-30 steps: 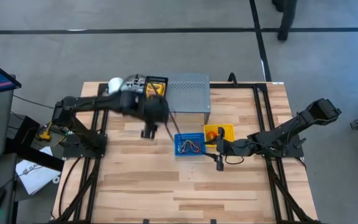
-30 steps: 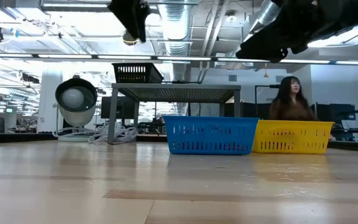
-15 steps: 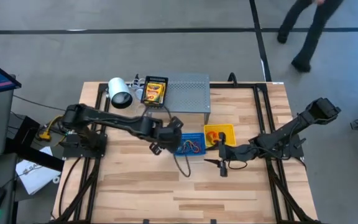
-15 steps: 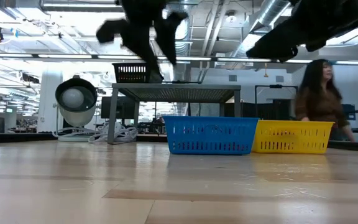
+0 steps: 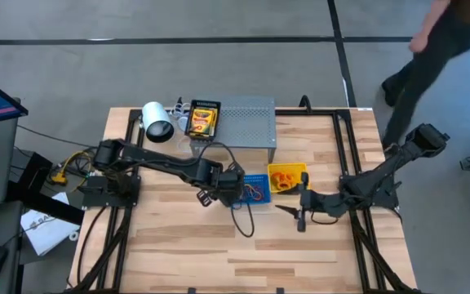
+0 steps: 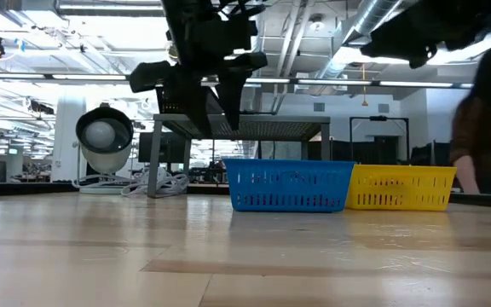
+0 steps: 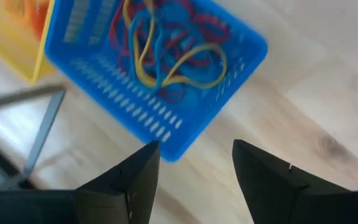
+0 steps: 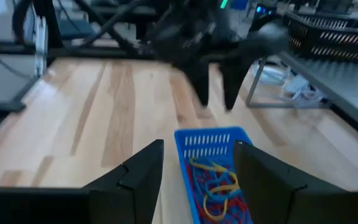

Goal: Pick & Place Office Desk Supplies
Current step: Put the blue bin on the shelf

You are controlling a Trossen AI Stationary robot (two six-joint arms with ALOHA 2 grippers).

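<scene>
Hovering beside the blue basket near the table's middle, the left gripper is seen with parted, empty fingers. Coloured band loops are held in that basket. The right gripper, also parted and empty, is positioned just in front of the yellow basket. A crayon pack lies toward the far edge in a basket on the grey shelf.

Both arms are matte black, built of rounded jointed segments. The left arm trails a thin black cable loop. Each hand ends in two dark wedge-shaped fingers.
</scene>
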